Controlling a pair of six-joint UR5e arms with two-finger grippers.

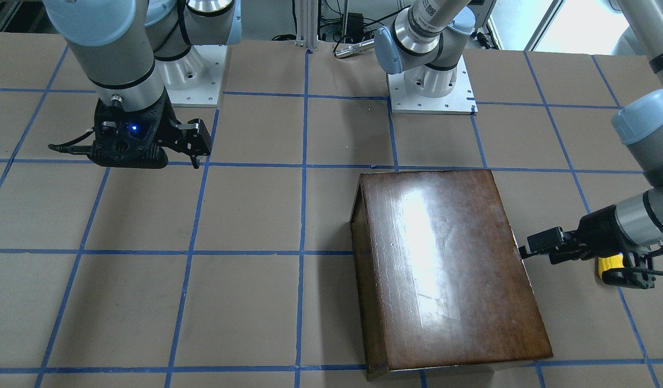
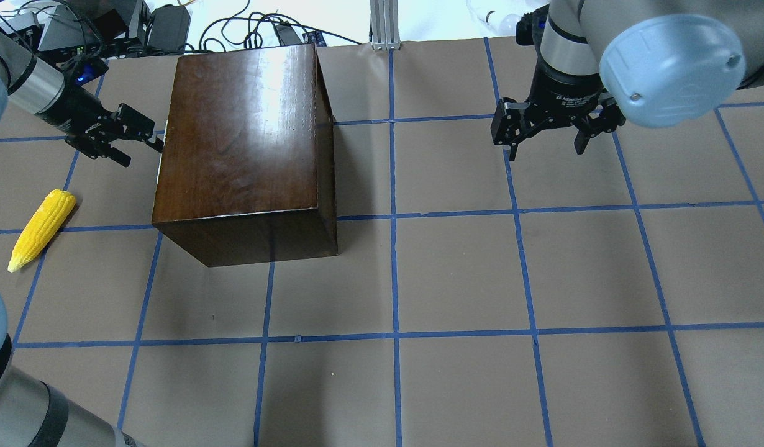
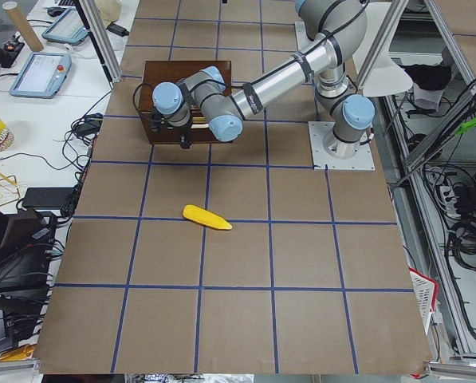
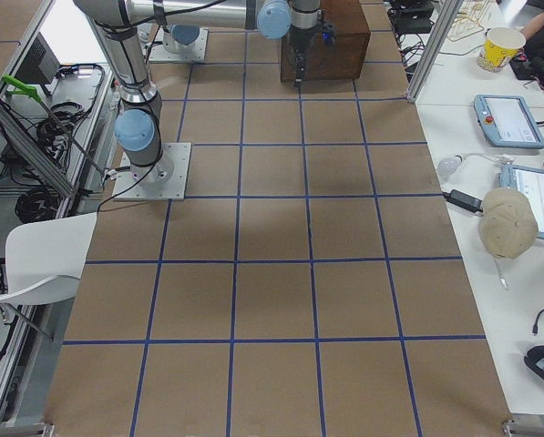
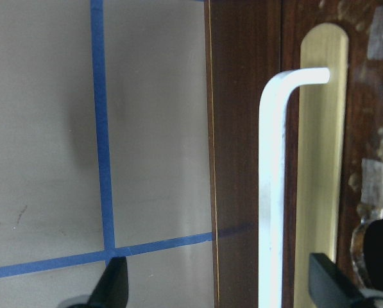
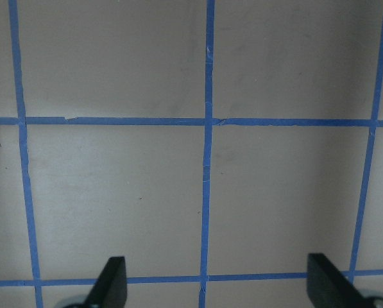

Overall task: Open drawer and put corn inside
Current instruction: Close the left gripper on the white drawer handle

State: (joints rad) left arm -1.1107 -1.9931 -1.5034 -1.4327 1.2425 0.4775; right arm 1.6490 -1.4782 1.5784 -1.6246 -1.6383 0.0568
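The glossy dark-brown box (image 2: 245, 149) stands at the far left with its drawer shut. The drawer's dark front (image 5: 365, 115) fills the right part of the left wrist view and carries a white bar handle (image 5: 272, 192) on a brass plate. My left gripper (image 2: 145, 154) is open, level with that front, and the handle lies between its fingers (image 5: 114, 285) without touching them. The yellow corn (image 2: 41, 228) lies on the table beside the box, behind my left gripper. My right gripper (image 2: 546, 133) is open and empty above bare table.
The table is brown paper with a blue tape grid (image 2: 394, 217). The arms' base plates (image 1: 431, 94) sit at the robot's edge. Cables and devices lie past the far edge near the box (image 2: 171, 25).
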